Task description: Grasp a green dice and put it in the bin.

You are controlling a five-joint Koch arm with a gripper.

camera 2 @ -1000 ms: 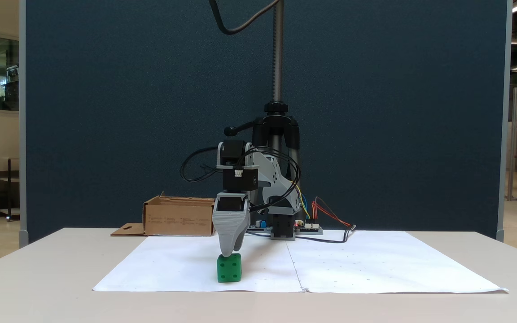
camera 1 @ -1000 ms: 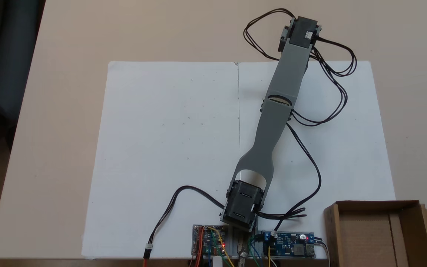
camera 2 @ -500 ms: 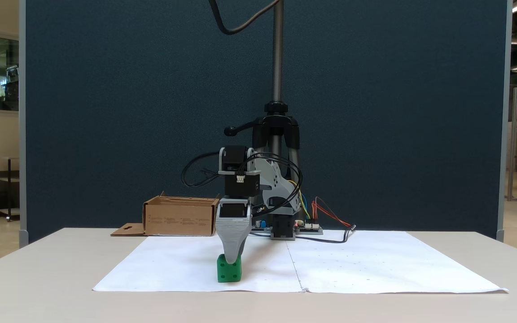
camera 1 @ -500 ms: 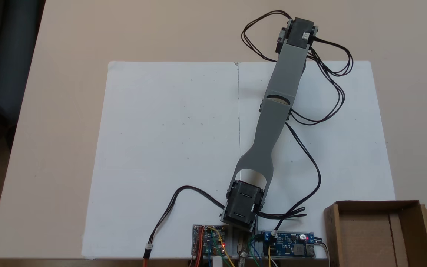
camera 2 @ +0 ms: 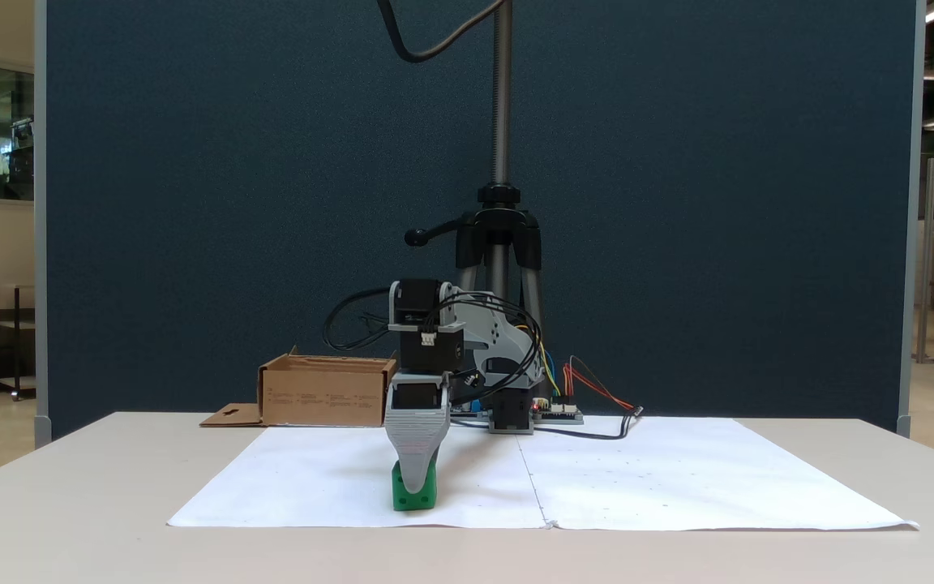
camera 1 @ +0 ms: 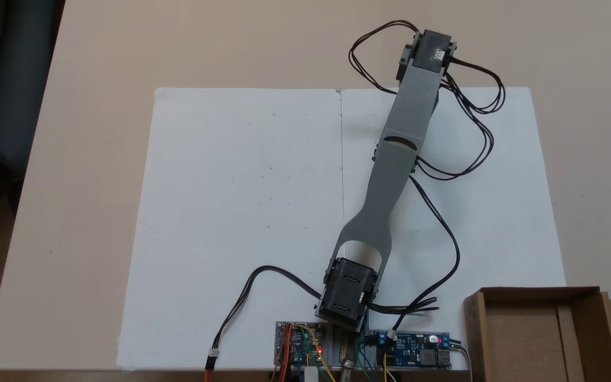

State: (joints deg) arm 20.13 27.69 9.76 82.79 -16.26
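1. Currently, the gripper [camera 2: 416, 485] is low over the green dice [camera 2: 426, 496] in a fixed view, its grey front jaw covering the middle of the cube's near face. The second jaw lies behind the first, so whether the claw is wide, narrow or clamped cannot be told.
2. The green dice rests on the white paper sheet [camera 2: 661, 487], near the sheet's front edge in that view.
3. Step in hand, as judged: seating the jaws around the cube. Keep the jaws straddling two opposite flat faces, squared to them, before closing; the rounded edges may let a skewed grip slip.
4. Lift straight up before any sideways travel, so that the cube does not drag on the paper.
5. The bin [camera 1: 536, 331] stands beside the arm's base, just beside the blue circuit board [camera 1: 417, 353], well apart from the cube.
6. Open room: the sheet between is bare except for the black cables [camera 1: 446, 249]. Carry high enough to pass the bin's low wall.
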